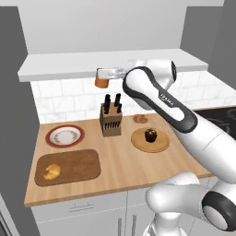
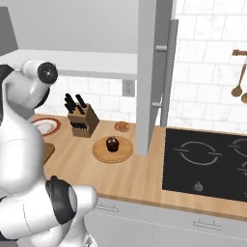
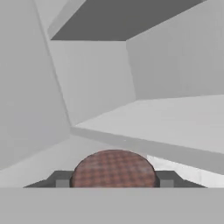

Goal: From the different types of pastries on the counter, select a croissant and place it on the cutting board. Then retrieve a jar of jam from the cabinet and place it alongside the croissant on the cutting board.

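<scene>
A robot gripper (image 1: 102, 79) holds the jar of jam (image 1: 101, 82) in the air just under the front edge of the cabinet (image 1: 69, 64), above the knife block (image 1: 110, 120).

The jaws pinch the jar from both sides; in the hand view a finger (image 3: 61, 180) sits at each side of its brown lid (image 3: 113, 169). The jar looks roughly upright, though its exact tilt is hard to tell. On the counter (image 1: 120, 173) below, the croissant (image 1: 52, 172) lies on the left part of the cutting board (image 1: 83, 159), its long axis running slantwise across the board, with the board's right part bare. Relative to the knife block, the board lies in front and to the left, a red-rimmed plate (image 1: 65, 136) sits left, a round board (image 1: 138, 140) carrying the cupcake (image 1: 150, 135) sits right, and the flat round pastry (image 1: 140, 119) lies right, near the wall.
</scene>
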Tool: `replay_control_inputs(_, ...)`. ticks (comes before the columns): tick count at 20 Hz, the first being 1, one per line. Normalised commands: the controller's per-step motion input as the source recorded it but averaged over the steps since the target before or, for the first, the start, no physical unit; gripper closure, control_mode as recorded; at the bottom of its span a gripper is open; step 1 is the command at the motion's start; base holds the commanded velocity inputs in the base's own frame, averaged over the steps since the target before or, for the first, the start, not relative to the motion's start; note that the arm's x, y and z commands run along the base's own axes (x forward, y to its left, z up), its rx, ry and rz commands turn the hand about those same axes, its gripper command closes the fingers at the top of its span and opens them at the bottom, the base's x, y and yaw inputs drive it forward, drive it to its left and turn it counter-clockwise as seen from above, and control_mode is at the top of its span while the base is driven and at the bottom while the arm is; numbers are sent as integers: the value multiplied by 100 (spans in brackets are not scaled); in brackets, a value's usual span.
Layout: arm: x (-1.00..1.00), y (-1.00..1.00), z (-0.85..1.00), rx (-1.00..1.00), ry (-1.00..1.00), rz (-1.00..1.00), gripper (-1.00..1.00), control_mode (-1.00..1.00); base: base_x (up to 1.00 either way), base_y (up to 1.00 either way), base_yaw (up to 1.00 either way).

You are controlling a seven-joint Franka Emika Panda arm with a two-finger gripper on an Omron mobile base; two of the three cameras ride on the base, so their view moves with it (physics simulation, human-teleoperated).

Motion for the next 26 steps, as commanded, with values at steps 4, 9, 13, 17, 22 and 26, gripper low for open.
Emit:
replay_control_inputs(4, -68, -3, -47, -6, 0, 37, 100, -100, 0, 0, 0)
replay_control_inputs(9, -35, 0, -74, -7, 0, 36, 100, -100, 0, 0, 0)
replay_control_inputs(13, -1, 0, -94, -7, 0, 34, 100, -100, 0, 0, 0)
replay_control_inputs(17, -7, 4, -91, -10, -5, 22, 100, -100, 0, 0, 0)
replay_control_inputs(22, 0, 29, -90, -8, -13, 4, 100, -100, 0, 0, 0)
replay_control_inputs(26, 0, 43, -77, -8, -4, 0, 100, -100, 0, 0, 0)
